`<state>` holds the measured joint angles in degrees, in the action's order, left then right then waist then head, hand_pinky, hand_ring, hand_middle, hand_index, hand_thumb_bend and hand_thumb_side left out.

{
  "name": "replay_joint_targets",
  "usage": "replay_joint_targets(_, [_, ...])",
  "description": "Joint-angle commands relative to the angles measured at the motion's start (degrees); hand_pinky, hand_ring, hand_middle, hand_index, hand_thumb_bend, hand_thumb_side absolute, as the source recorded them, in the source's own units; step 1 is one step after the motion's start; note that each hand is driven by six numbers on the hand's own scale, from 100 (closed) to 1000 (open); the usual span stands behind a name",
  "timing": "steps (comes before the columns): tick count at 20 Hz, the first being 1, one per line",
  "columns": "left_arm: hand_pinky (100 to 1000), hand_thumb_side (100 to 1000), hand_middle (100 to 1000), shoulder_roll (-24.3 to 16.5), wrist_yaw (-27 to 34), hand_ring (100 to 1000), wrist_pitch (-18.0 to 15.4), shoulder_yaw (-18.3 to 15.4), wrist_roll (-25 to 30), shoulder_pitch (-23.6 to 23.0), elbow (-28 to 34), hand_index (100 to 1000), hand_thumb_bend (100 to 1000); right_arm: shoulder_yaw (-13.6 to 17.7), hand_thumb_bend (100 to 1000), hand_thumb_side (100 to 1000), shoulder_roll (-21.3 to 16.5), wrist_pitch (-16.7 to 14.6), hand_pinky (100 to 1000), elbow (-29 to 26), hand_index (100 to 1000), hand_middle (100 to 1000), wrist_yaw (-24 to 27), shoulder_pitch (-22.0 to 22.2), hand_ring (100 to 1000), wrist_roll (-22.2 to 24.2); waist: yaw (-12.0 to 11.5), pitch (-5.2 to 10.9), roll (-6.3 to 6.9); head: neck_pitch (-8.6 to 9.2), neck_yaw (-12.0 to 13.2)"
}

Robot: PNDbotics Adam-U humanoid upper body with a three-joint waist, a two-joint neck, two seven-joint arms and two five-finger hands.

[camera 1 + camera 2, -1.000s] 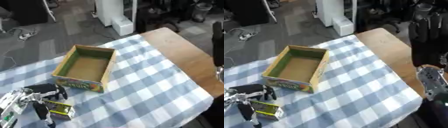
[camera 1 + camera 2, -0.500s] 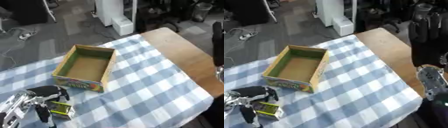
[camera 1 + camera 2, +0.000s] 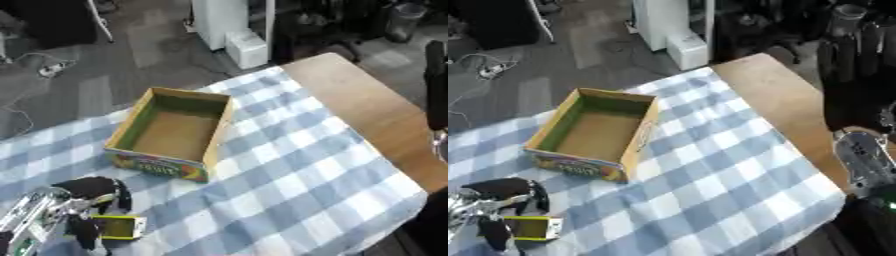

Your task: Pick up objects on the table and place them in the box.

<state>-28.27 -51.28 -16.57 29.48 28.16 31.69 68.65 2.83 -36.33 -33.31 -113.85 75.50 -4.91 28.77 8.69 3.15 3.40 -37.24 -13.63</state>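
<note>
An open cardboard box (image 3: 217, 131) with a green inside and a printed front stands empty on the checked cloth, left of the middle. A small yellow-green carton (image 3: 117, 227) lies near the front left corner. My left hand (image 3: 54, 214) is down on it: black fingers (image 3: 122, 196) curl over its far side and the thumb (image 3: 83, 235) sits against its left end. My right hand (image 3: 861, 159) shows as black and silver parts at the right edge, beyond the table's right side, away from both objects.
The blue and white checked cloth (image 3: 289, 165) covers most of the table. A bare wooden strip (image 3: 367, 107) runs along the right side. Grey floor, a white unit (image 3: 247, 47) and cables lie past the far edge.
My left hand and the small carton have shifted a little toward the front edge together. The cardboard box has stayed put, and so has the right hand.
</note>
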Motion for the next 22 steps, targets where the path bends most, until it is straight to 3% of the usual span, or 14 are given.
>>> replay_joint_targets(1, [100,242,548,-1.57,-4.09,451,-1.62,-1.33,-5.39,0.47,1.31,612,741,0.49,100,857,-1.47,-0.32,338,-0.74,419,255,-0.25,-0.52,282,0.36,-0.11,0.32,-0.42,0.09,0.02])
replay_joint_targets(5, [100,263,487,-0.70,-10.17,404,-4.64,-2.55,-15.10,0.00,-0.70,504,730,0.52,100,857,-1.43,-0.35,336,-0.74,419,255,-0.25,-0.51,281,0.34,-0.17,0.28,-0.46,0.10,-0.01])
replay_joint_targets(8, [100,268,484,0.06,-11.24,395,-5.99,-3.41,-19.75,-0.29,-4.25,462,704,0.54,100,857,-1.41,-0.32,336,-0.74,419,255,-0.28,-0.52,282,0.41,-0.19,0.26,-0.47,0.05,-0.05])
replay_joint_targets(10, [109,296,545,0.29,-10.83,480,-6.08,-3.73,-19.99,-0.38,-6.32,501,678,0.56,100,857,-1.42,-0.29,336,-0.74,419,255,-0.31,-0.51,281,0.47,-0.21,0.27,-0.47,0.05,-0.10])
replay_joint_targets(11, [162,311,573,0.41,-10.21,513,-6.01,-3.76,-19.23,-0.41,-7.11,537,693,0.56,100,857,-1.43,-0.26,336,-0.74,419,255,-0.35,-0.50,281,0.53,-0.20,0.27,-0.48,0.06,-0.11])
replay_joint_targets(13, [278,326,609,0.64,-8.15,561,-5.69,-3.64,-16.01,-0.50,-8.35,588,799,0.55,100,857,-1.45,-0.10,337,-0.74,419,254,-0.51,-0.48,281,0.71,-0.20,0.28,-0.49,0.03,-0.10])
replay_joint_targets(15, [329,291,652,1.01,-4.02,583,-4.81,-3.39,-9.97,-0.56,-9.42,664,910,0.53,100,857,-1.44,0.10,337,-0.74,419,254,-0.71,-0.47,280,0.95,-0.21,0.29,-0.50,0.02,-0.08])
replay_joint_targets(16, [324,296,644,1.10,-1.06,580,-4.06,-3.30,-6.04,-0.38,-9.60,656,900,0.52,100,857,-1.43,0.18,336,-0.74,419,254,-0.79,-0.45,280,1.06,-0.22,0.31,-0.50,0.00,-0.08])
replay_joint_targets(17, [399,264,710,1.19,1.82,623,-2.89,-2.99,-1.25,-0.36,-9.93,725,947,0.51,100,858,-1.43,0.25,336,-0.74,419,253,-0.86,-0.46,280,1.16,-0.20,0.30,-0.50,-0.02,-0.05])
replay_joint_targets(19, [412,260,713,1.16,7.45,621,-0.11,-2.87,7.52,0.26,-8.96,743,974,0.51,100,858,-1.40,0.38,336,-0.74,420,253,-0.93,-0.43,279,1.26,-0.22,0.33,-0.49,-0.07,-0.02])
replay_joint_targets(22, [433,277,719,0.63,14.16,621,3.65,-2.77,15.56,0.99,-5.78,762,1000,0.58,100,859,-1.38,0.56,336,-0.74,420,253,-0.99,-0.43,279,1.18,-0.21,0.36,-0.46,-0.06,0.07])
